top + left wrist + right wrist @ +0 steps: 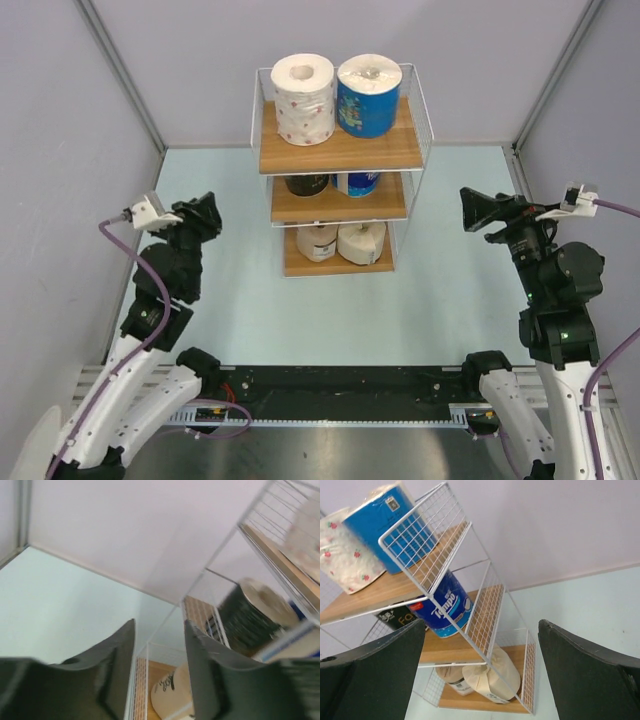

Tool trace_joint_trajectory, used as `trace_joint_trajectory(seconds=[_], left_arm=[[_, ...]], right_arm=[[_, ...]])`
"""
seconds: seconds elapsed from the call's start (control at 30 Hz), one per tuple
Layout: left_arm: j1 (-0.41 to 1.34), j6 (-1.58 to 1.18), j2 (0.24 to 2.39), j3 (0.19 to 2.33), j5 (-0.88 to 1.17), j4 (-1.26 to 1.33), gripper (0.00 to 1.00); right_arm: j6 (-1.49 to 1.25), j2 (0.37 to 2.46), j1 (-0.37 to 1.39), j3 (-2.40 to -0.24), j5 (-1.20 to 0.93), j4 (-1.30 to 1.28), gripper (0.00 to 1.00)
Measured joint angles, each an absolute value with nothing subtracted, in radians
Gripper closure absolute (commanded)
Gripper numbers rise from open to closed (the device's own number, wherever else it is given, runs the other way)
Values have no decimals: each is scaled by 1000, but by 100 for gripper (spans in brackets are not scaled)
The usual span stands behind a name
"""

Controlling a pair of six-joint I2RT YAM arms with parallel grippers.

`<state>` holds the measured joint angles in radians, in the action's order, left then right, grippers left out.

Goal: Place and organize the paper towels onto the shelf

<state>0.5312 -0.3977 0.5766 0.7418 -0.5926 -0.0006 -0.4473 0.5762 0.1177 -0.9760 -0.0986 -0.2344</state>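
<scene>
Evidently the shelf (340,150), rolls (303,95) aboard, could be knocked by the left hand (205,212) (nine o'clock) or right hand (472,208) (three o'clock), the left closing, the right held open.

Six paper towels are sitting in pairs on the shelf (340,156) at the far middle of the bench (330,310).
The white red-speckled roll (303,98) and a blue roll (369,95) are standing on top, a dark roll (307,184) and a second blue roll (357,183) are occupying the middle, and a tan-brown roll (317,241) and a cream roll (362,241) are lying lowest; the left claw (205,215) and the right claw (478,210) are hovering on either side.
</scene>
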Motion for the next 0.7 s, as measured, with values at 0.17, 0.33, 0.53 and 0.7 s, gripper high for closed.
trace_joint_trajectory(seconds=[0.17, 0.33, 0.53, 0.7], left_arm=[[250, -487, 688, 796, -418, 46, 92], [67, -599, 880, 875, -141, 136, 100], [51, -657, 1156, 1045, 159, 160, 100], [51, -689, 1263, 1133, 342, 175, 100]], right_arm=[[-464, 579, 113, -976, -44, -244, 0], [-472, 593, 109, -976, -34, -270, 0], [-472, 615, 97, -976, -39, -286, 0], [-472, 631, 82, -976, -58, -297, 0]])
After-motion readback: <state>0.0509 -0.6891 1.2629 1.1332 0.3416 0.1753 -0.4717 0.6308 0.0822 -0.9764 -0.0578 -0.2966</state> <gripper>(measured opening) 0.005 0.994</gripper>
